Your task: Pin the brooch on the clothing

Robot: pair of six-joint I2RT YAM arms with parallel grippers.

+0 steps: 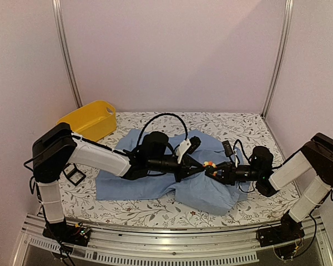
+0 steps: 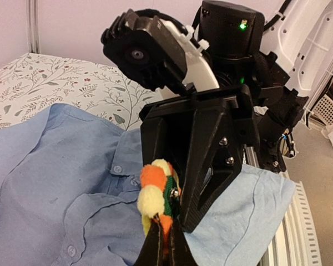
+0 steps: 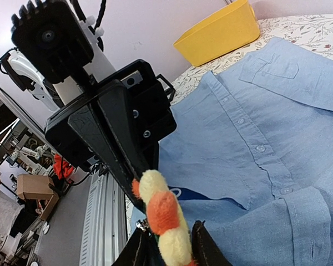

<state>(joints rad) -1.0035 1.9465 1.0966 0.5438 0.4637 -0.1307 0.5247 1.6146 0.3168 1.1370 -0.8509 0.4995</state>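
Observation:
The brooch (image 1: 209,164), a small orange and yellow pom-pom flower with a green back, is held up in the air over the blue shirt (image 1: 155,185). My left gripper (image 1: 200,166) and right gripper (image 1: 215,170) meet at it, tip to tip. In the left wrist view my left gripper (image 2: 167,244) is shut on the brooch's (image 2: 155,194) lower edge. The right arm's black fingers (image 2: 211,144) stand against its green back. In the right wrist view my right gripper (image 3: 169,249) flanks the brooch (image 3: 164,213), with the left arm's fingers (image 3: 108,138) touching its top. The shirt (image 3: 266,111) lies spread, buttons up.
A yellow plastic basin (image 1: 91,119) stands at the back left of the floral-cloth table (image 1: 238,124); it also shows in the right wrist view (image 3: 219,33). A small black square box (image 1: 75,175) sits at the left, by the left arm. Walls enclose the back and sides.

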